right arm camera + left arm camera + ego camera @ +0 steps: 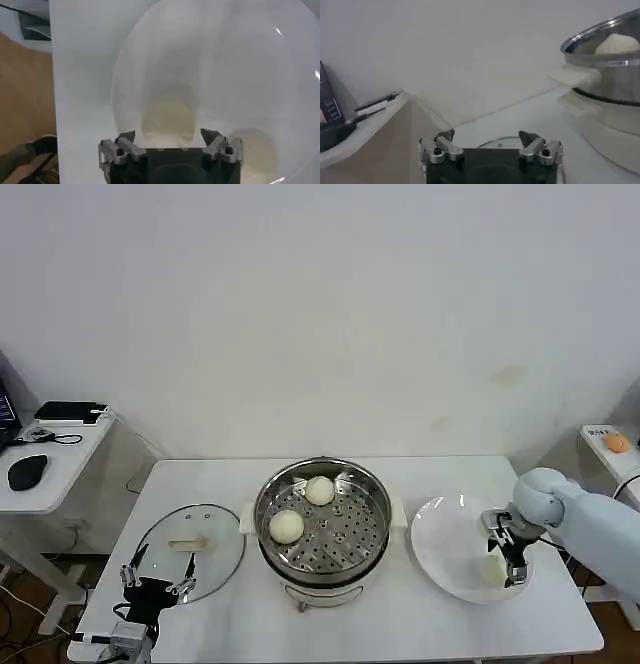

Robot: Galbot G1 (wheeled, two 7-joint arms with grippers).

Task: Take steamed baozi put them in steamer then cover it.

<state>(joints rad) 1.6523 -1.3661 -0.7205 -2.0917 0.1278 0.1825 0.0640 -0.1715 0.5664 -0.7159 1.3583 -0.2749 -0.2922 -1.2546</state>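
The steamer [372, 529] stands mid-table with two steamed baozi on its perforated tray, one at the back [319, 490] and one at the front left [287, 526]. On the white plate [440, 534] to its right, my right gripper [506, 552] is low and open. A baozi [167, 116] lies between its fingers, and another baozi [257, 155] lies beside it on the plate [215, 50]. The cover [190, 546] lies flat on the table left of the steamer. My left gripper [158, 569] hovers open at the cover's near edge [495, 142], with the steamer [610, 70] off to one side.
A side table [45, 474] with a black mouse [27, 472] and a dark device stands at the far left. A small shelf with an orange object [617, 443] is at the far right. The table's front edge runs just below the steamer and plate.
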